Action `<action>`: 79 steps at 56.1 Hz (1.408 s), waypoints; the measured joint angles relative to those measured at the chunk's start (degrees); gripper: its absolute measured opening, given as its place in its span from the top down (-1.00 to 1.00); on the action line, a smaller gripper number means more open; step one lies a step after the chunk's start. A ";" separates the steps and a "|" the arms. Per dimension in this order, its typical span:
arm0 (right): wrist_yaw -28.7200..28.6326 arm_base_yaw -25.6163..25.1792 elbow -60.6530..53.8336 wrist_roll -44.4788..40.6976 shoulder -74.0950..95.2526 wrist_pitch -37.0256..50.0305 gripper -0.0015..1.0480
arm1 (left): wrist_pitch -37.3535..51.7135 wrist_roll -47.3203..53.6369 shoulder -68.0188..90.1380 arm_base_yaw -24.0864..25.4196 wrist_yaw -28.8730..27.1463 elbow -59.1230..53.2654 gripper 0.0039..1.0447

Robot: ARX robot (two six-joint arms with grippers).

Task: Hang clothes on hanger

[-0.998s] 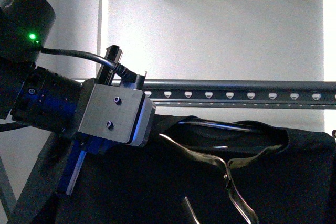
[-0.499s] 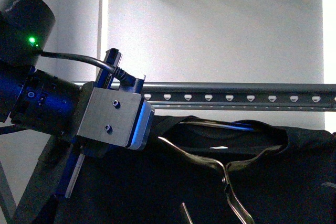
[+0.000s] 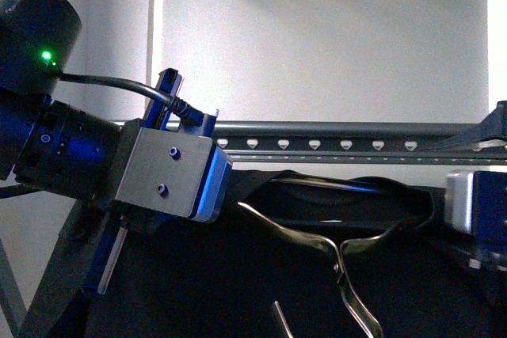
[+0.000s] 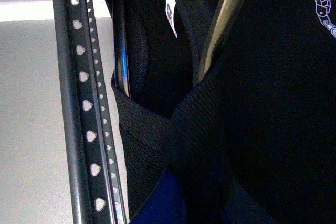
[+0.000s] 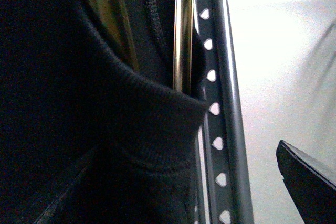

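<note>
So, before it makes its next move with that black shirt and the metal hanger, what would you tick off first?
1. One hanger arm inside the neck: ok. In the left wrist view the hanger slips under the collar.
2. Other hanger arm inside: looks ok in the right wrist view, though it is dim there.
3. Hook outside the shirt: ok. The hook lies on top of the cloth.
4. Arms apart: ok. The left arm and right arm sit at opposite sides.
5. Firm hold on the cloth: cannot tell. The ends of both arms are hidden.
</note>
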 joint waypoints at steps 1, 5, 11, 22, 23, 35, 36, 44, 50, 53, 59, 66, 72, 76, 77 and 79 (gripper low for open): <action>0.31 0.17 0.24 0.00 0.22 -0.17 -0.86 | 0.00 0.00 0.00 0.00 0.00 0.00 0.91; 2.23 1.27 1.68 0.07 1.60 -0.92 -0.79 | 0.00 0.00 0.00 0.02 -0.07 0.00 0.91; 4.66 2.56 3.45 0.20 3.52 -1.25 -0.46 | 0.00 0.00 0.00 0.02 -0.24 0.00 0.91; 6.05 2.99 3.76 0.26 4.17 -1.86 0.01 | 0.00 0.00 0.00 0.02 -0.26 0.00 0.91; 6.03 2.95 3.76 0.22 4.17 -1.95 0.07 | 0.00 0.00 0.00 0.04 -0.26 0.00 0.91; 4.39 0.94 2.12 1.05 2.97 -3.50 0.76 | 0.15 0.00 -0.02 0.00 0.24 0.31 0.49; 4.15 0.66 1.77 1.68 2.73 -3.67 0.80 | 0.15 0.00 -0.02 0.00 0.26 0.37 0.42; 3.23 -1.01 0.28 2.82 1.05 -6.38 0.82 | 0.15 0.00 -0.02 0.00 0.33 0.37 0.03; 2.82 -2.21 -0.59 3.63 0.13 -9.49 0.83 | 0.15 0.00 -0.02 -0.04 0.46 0.39 -0.21; 2.80 -2.91 -1.14 4.33 -0.24 -11.56 0.83 | 0.15 0.00 -0.02 -0.04 0.55 0.39 -0.35; 2.86 -4.52 -2.23 7.43 -0.48 -17.64 0.83 | 0.17 0.02 -0.02 -0.02 0.57 0.61 -0.69; 2.91 -6.16 -3.89 13.03 -0.48 -22.25 0.83 | 0.20 0.04 -0.02 0.00 0.52 0.66 -0.91; 2.58 -7.58 -4.07 20.37 -1.31 -28.09 0.83 | 0.17 -0.09 -0.02 -0.02 -0.02 0.66 -0.87; 1.49 -8.20 -4.17 23.89 -2.38 -31.76 0.83 | 0.17 -0.20 -0.02 -0.02 -0.11 0.66 -0.90; 1.27 -8.31 -4.24 24.61 -2.62 -32.39 0.83 | 0.17 -0.20 -0.02 -0.02 -0.11 0.66 -0.92; 0.39 -8.74 -4.66 27.45 -3.74 -34.40 0.84 | 0.17 -0.22 0.00 -0.02 -0.35 0.66 -0.91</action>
